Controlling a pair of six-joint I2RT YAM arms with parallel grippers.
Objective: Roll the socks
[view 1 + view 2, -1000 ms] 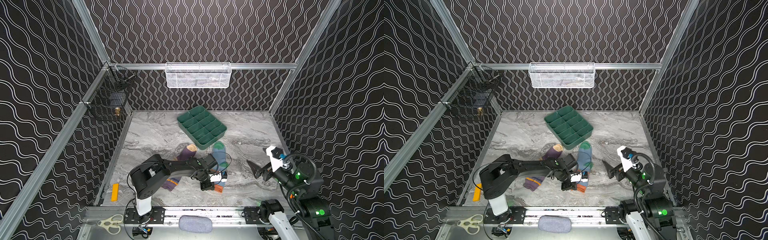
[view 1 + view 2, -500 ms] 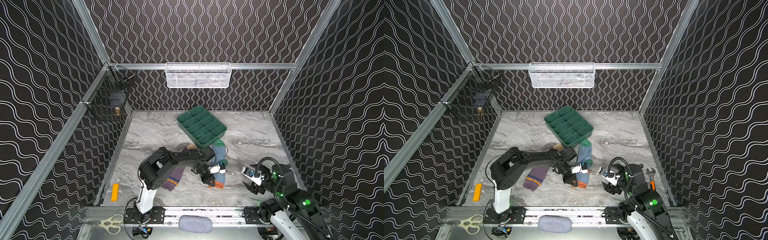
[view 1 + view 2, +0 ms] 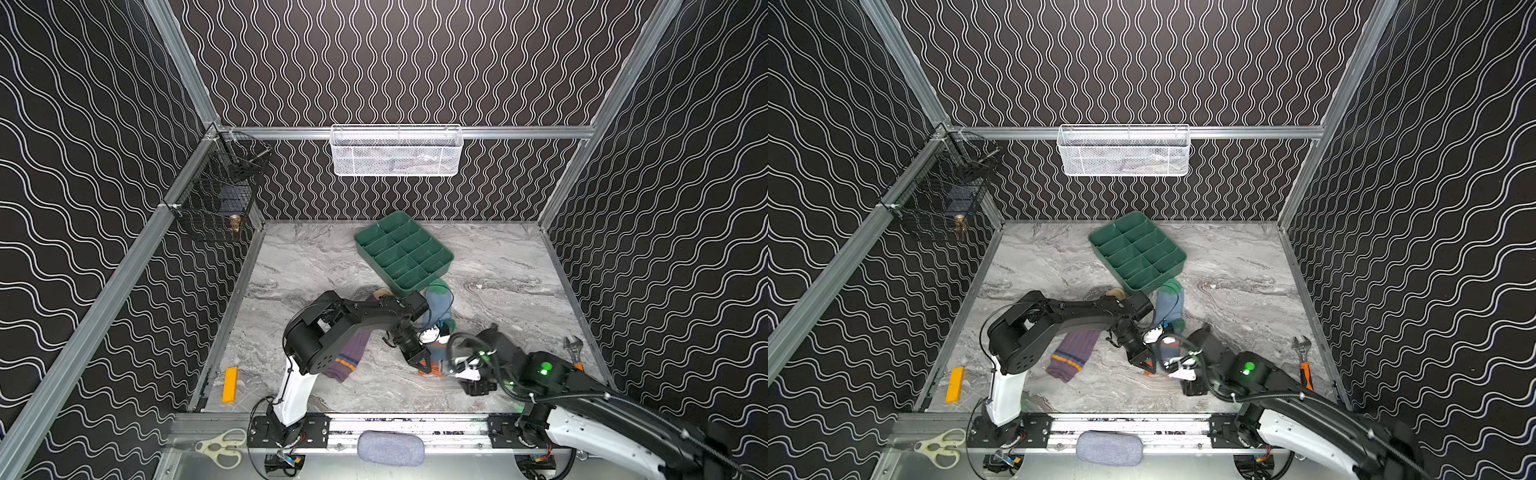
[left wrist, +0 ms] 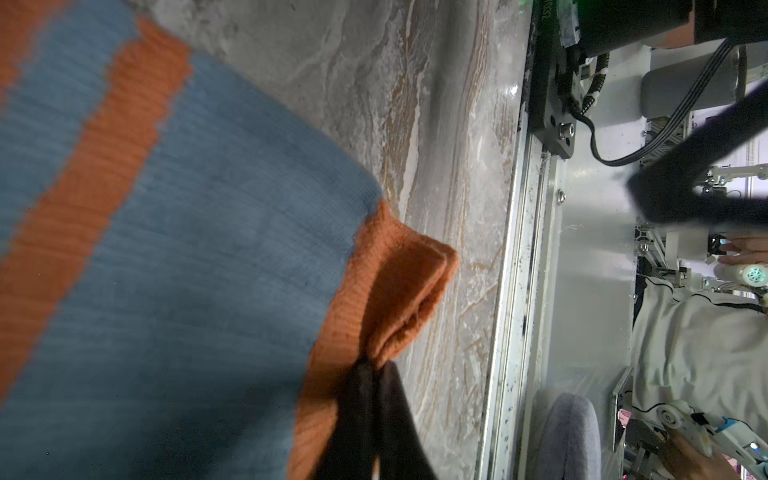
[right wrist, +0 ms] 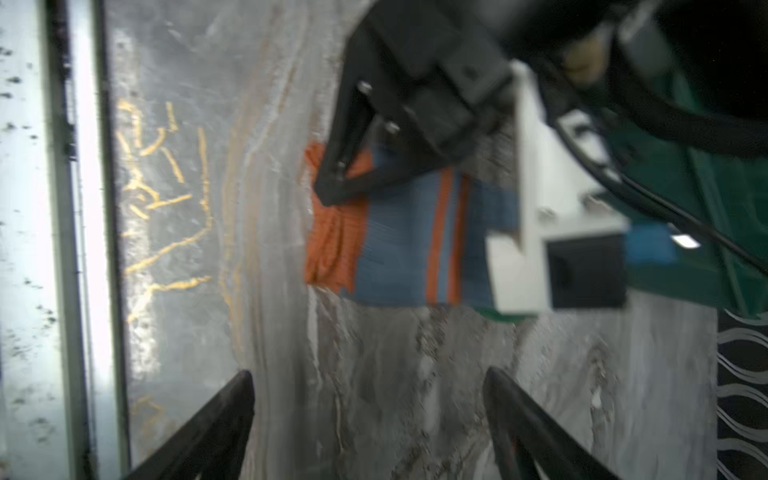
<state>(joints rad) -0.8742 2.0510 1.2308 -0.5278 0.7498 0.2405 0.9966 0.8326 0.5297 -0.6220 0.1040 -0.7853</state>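
Two socks lie on the desk (image 3: 498, 270), toward its front. The purple sock (image 3: 349, 353) lies flat, partly under the left arm. The blue sock (image 3: 438, 301) runs from beside the tray (image 3: 415, 286) toward the front rail.

The left claw (image 4: 376, 370) is clamped on one corner of the blue sock's orange cuff (image 4: 399, 291), bunching it into a fold. That pinch looks meant to raise the cuff end so a roll can start there.

The right claw (image 5: 369, 374) sits low just beside the cuff, jaws spread wide with nothing between them, facing its free side. It is probably there to take the other corner and keep the roll straight. The purple sock is well clear of both claws and seems to wait its turn.
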